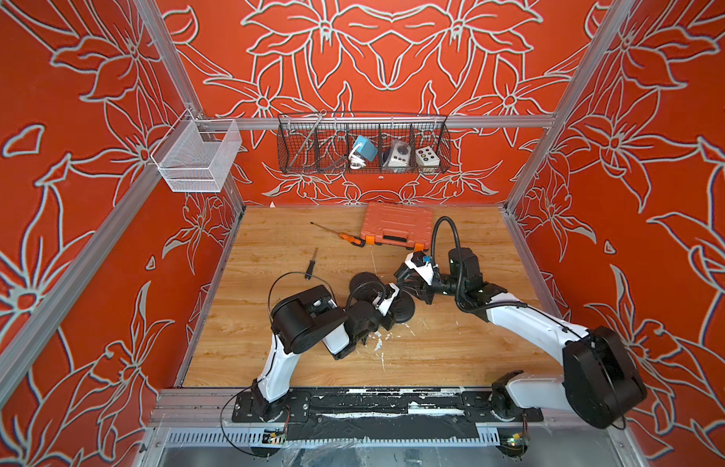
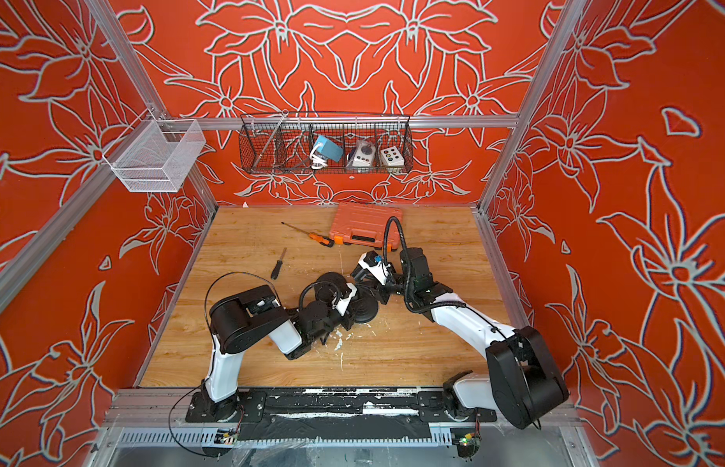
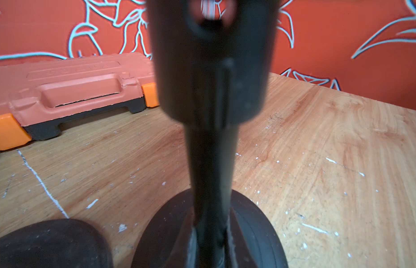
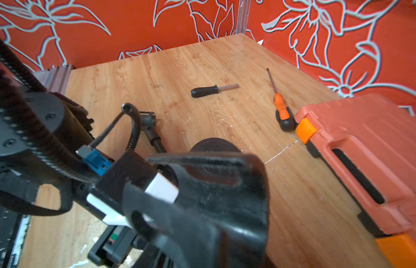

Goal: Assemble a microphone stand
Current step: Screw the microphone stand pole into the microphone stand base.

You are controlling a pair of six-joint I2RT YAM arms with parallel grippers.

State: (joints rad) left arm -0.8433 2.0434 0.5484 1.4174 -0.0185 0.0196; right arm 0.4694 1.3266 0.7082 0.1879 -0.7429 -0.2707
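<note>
The left jaws are clamped shut on the black pole (image 3: 211,162) of a microphone stand near the middle of the worktop (image 1: 272,364). The right jaws stand parted just beside them, and whether they touch the stand cannot be made out. The left arm (image 1: 296,319) and right arm (image 1: 530,323) reach in from the near edge, in both top views, and meet over the same spot.

On the back wall hangs a black wire rack (image 1: 300,155) with several compartments. A white mesh basket (image 1: 191,170) is fixed to the frame at the left corner. A closed orange tool case (image 1: 397,224) lies flat at the far edge of the worktop.

In the left wrist view the pole runs down to the middle of a round base (image 3: 255,232). A second dark disc (image 1: 363,279) lies on the wood next to it, towards the case.

An orange-handled screwdriver (image 1: 350,238) lies with its handle touching the case's near left corner. A shorter black-handled driver (image 1: 310,267) lies well apart from it, to the left of the discs.

In the rack sit a blue block (image 1: 365,147) with a white cord and two pale button boxes (image 1: 427,157). White flecks (image 1: 379,343) dot the wood beneath the left arm.
</note>
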